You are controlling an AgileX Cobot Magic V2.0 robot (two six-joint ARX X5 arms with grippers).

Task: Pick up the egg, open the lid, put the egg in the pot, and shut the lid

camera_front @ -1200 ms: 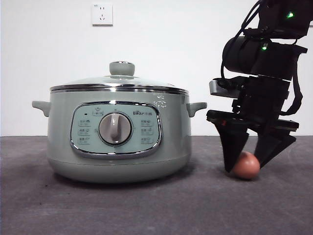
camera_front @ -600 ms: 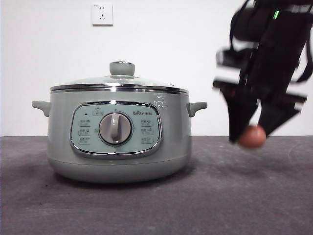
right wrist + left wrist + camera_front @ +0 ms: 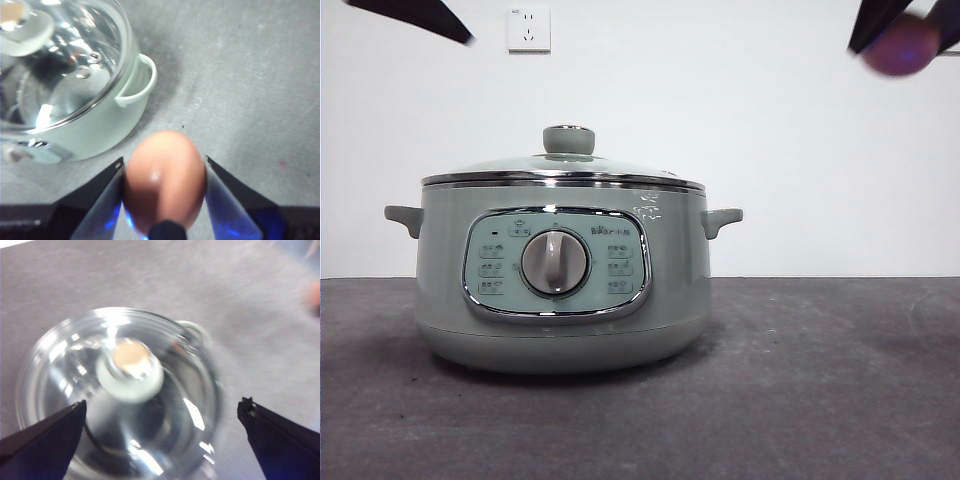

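Egg clamped in right hand, long axis along the jaws; left hand spread wide above lid.

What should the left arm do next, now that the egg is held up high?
Probably lower the open left gripper onto the knob and grip it. The lid is on the pot, while the right gripper holds the egg up beside it.
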